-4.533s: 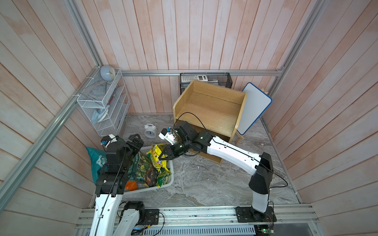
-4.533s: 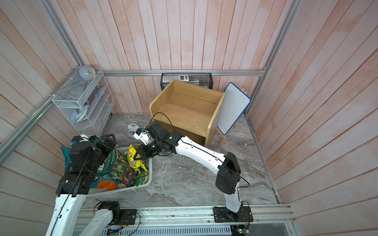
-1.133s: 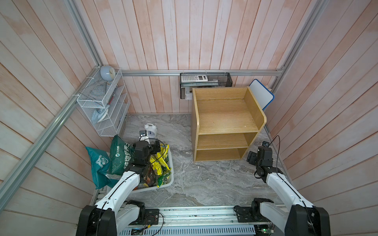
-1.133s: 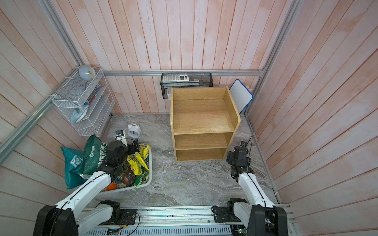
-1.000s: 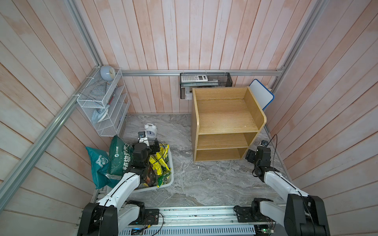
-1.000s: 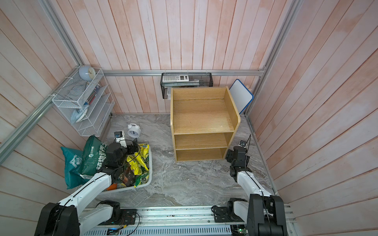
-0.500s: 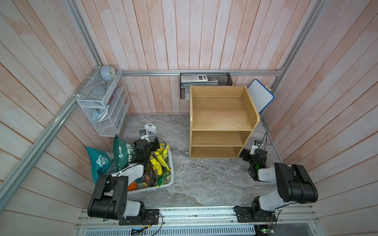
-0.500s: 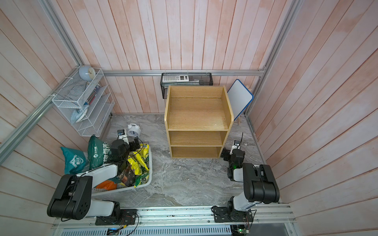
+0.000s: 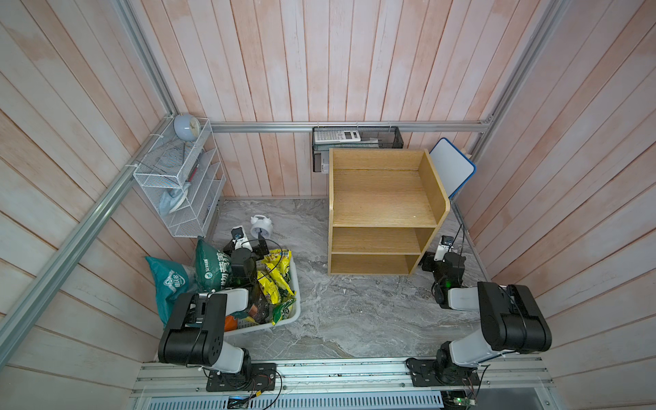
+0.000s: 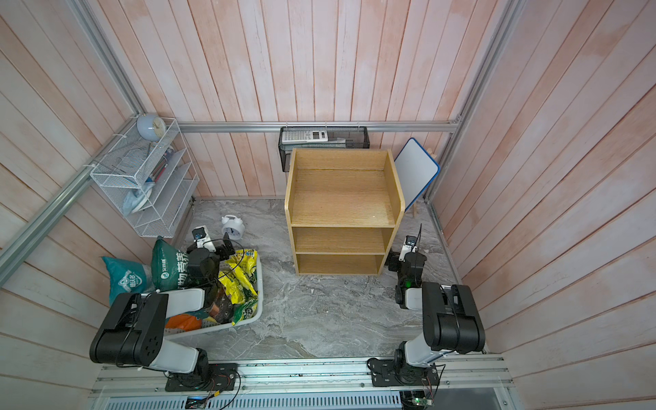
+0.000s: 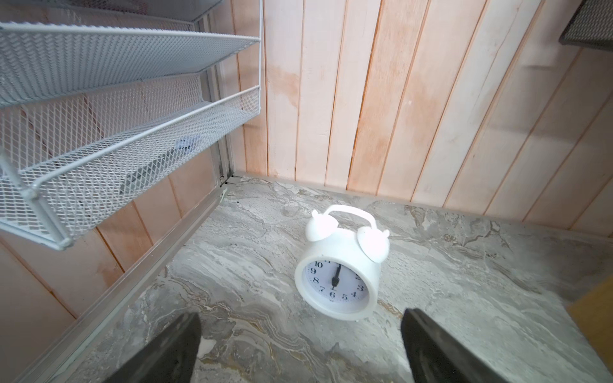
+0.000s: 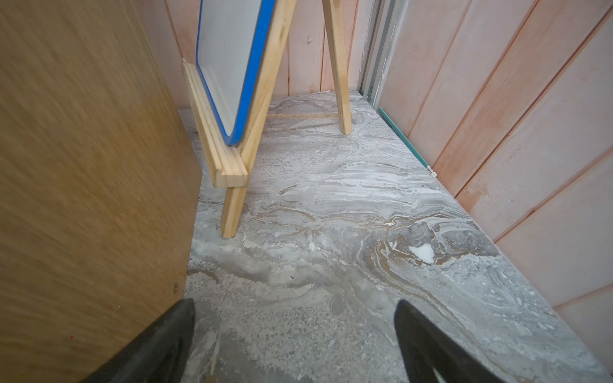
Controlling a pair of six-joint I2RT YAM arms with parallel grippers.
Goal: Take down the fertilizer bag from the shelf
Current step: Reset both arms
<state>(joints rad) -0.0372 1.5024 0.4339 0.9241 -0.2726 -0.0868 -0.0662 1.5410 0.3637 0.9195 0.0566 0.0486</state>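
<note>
Left wrist view is showing the left gripper point(image 11: 300, 318) spread wide with nothing between its jaws, pointing low across the marble floor at a white alarm clock point(image 11: 338, 282) just ahead. The right gripper point(image 12: 293, 308) is likewise gaping wide and carrying nothing, sitting just beside the outer side panel of the shelf point(image 9: 383, 198), with the leg of a whiteboard easel point(image 12: 232, 66) further ahead. All three tiers of the shelf are showing bare wood in both top views. What is judged to be the fertilizer bag point(image 9: 209, 264), dark green, is standing upright in the left part of the white bin beside a teal bag point(image 9: 167, 280), so the task is looking finished. The trouble now is lying in any further motion. The left arm is folding over the bin with its wrist close against the bag, so a swing could be tipping the bag over or pushing it into the teal one. Its cable is looping over the yellow packets point(image 9: 277, 273) and could be dragging them out. A forward nudge would be knocking the clock. On the right, an inward sweep would be shoving the shelf, and a forward one would be clipping the easel leg.
</note>
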